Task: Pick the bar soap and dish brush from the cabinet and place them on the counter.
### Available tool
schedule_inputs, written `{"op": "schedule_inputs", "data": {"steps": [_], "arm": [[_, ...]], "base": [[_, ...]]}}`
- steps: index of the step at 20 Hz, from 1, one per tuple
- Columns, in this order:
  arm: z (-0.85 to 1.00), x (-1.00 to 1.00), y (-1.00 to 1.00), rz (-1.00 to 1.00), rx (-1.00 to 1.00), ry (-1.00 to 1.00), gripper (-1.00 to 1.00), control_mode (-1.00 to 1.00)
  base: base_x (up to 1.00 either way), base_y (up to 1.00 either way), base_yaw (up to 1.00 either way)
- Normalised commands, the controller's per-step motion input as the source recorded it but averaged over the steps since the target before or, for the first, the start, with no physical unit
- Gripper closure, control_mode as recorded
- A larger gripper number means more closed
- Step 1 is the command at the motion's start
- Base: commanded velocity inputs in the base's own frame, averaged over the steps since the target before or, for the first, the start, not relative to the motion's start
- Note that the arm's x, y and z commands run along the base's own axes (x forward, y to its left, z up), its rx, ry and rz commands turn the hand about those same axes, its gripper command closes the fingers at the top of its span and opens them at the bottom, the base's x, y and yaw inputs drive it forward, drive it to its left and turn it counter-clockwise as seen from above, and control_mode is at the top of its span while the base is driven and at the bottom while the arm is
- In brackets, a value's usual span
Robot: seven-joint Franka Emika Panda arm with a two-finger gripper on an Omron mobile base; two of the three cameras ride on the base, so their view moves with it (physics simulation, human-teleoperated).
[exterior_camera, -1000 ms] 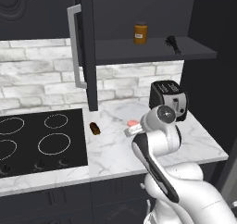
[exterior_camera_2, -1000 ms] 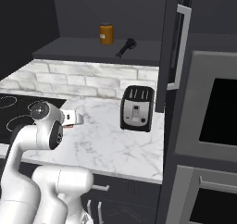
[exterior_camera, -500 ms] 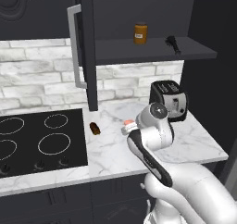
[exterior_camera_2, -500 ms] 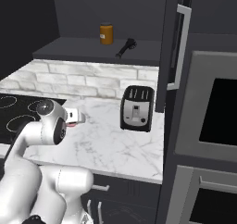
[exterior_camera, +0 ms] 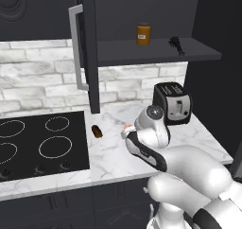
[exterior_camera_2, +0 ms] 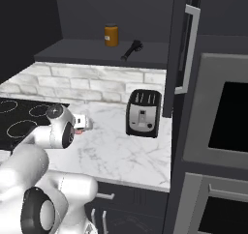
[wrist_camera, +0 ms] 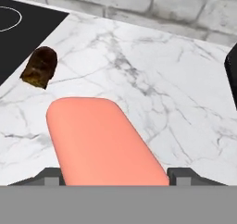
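The gripper (wrist_camera: 113, 174) is squeezed on the pink bar soap (wrist_camera: 104, 142), holding it low over the white counter (wrist_camera: 166, 89). I think it should go down slowly and let go only when the soap lies flat, away from the brown lump (wrist_camera: 40, 66) and the toaster (exterior_camera: 172, 102). Farther back, the dish brush (exterior_camera: 177, 45) waits on the cabinet (exterior_camera: 156, 50) shelf, near a jar (exterior_camera: 143, 34).
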Motion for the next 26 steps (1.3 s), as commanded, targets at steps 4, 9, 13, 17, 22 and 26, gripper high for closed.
{"op": "schedule_inputs", "data": {"steps": [4,9,13,17,22,26], "arm": [[-0.45,0.25,0.0,0.0,0.0,0.01,1.0,-1.0],[-0.44,0.16,0.0,0.0,0.0,0.0,1.0,-1.0],[-0.39,0.17,0.0,0.0,0.0,0.01,1.0,-1.0],[-0.35,0.18,0.0,0.0,0.0,0.01,1.0,-1.0],[-0.3,0.2,0.0,0.0,0.0,0.01,1.0,-1.0],[-0.26,0.22,0.0,0.0,0.0,0.01,1.0,-1.0]], "base": [[0.0,0.0,0.0],[0.0,0.0,0.0],[0.0,0.0,0.0],[0.0,0.0,0.0],[0.0,0.0,0.0],[0.0,0.0,0.0]]}}
